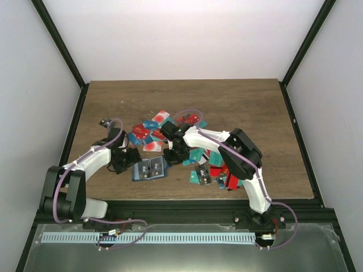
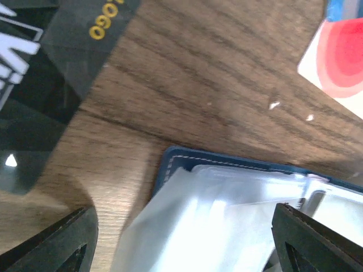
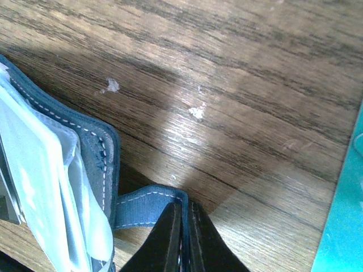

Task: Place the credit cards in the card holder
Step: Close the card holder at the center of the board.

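The wooden table (image 1: 238, 102) carries everything. Seen from above, the card holder (image 1: 149, 168) lies open toward 7 o'clock of the table's middle, between the two grippers.

The right gripper (image 3: 182, 226) reaches it from 3 o'clock. Its jaws are pressed together on the holder's stitched blue tab (image 3: 148, 199), probably to pin the wallet open and stop it sliding. The left gripper (image 2: 190, 241) hangs over the holder's 9 o'clock side with its jaws spread wide. It grips nothing; only the clear sleeves (image 2: 227, 204) lie beneath. Some sleeves are already filled.

The credit cards (image 1: 148, 131) lie loose and overlapping from 12 to 4 o'clock of the holder. The right arm (image 1: 215, 139) crosses above that heap and hides part of it, so reaching those cards looks awkward.

Nearest the holder, a black card (image 2: 34, 56) sits at 10 o'clock and a white-and-red card (image 2: 340, 62) at 12 o'clock. A teal card (image 3: 346, 215) lies at 3 o'clock of the right fingers.
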You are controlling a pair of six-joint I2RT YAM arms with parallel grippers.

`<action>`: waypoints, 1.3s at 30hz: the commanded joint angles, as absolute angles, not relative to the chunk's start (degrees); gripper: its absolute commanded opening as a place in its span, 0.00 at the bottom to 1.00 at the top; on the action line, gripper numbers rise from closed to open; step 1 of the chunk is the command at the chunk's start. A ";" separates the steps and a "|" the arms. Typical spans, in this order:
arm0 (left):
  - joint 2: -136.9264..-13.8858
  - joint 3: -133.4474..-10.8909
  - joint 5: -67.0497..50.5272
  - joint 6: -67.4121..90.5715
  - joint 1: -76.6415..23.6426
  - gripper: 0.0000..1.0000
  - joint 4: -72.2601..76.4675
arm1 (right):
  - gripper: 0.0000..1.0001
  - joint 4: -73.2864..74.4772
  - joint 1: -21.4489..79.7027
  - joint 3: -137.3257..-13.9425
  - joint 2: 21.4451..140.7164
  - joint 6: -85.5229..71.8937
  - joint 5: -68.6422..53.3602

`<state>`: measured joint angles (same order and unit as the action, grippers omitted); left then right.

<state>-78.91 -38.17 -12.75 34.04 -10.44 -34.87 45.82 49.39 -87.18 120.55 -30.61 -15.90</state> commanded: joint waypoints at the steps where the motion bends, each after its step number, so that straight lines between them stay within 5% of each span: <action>1: -81.85 -34.13 -17.24 35.62 -10.87 0.86 -30.43 | 0.01 46.15 48.78 -86.63 123.89 -29.55 -14.81; 39: -74.53 -38.53 -33.16 46.62 -18.40 0.79 -16.32 | 0.01 43.71 48.25 -88.08 126.74 -30.22 -18.17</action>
